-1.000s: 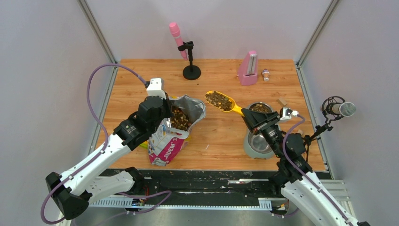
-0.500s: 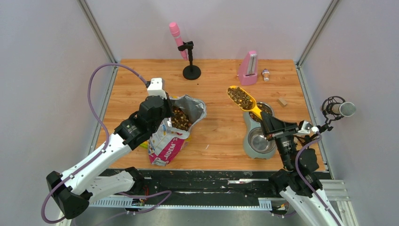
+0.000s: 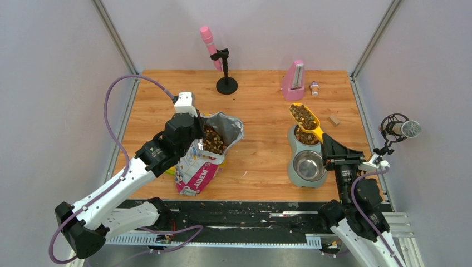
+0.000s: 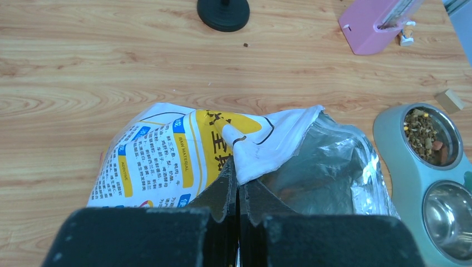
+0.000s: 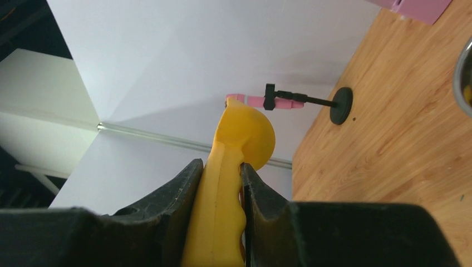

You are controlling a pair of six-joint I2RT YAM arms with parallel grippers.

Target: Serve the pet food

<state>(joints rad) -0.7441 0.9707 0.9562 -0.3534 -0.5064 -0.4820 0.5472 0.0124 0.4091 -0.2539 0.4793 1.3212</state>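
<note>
Stretching forward, right arm [image 3: 356,192] holds scoop [image 3: 315,129] (heaped pet food [image 3: 303,115]) over feeder [image 3: 293,167].

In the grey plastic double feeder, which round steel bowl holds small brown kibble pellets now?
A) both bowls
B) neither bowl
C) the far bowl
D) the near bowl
C: the left wrist view shows kibble in the far bowl of the feeder, while the near bowl is bare steel.
</note>
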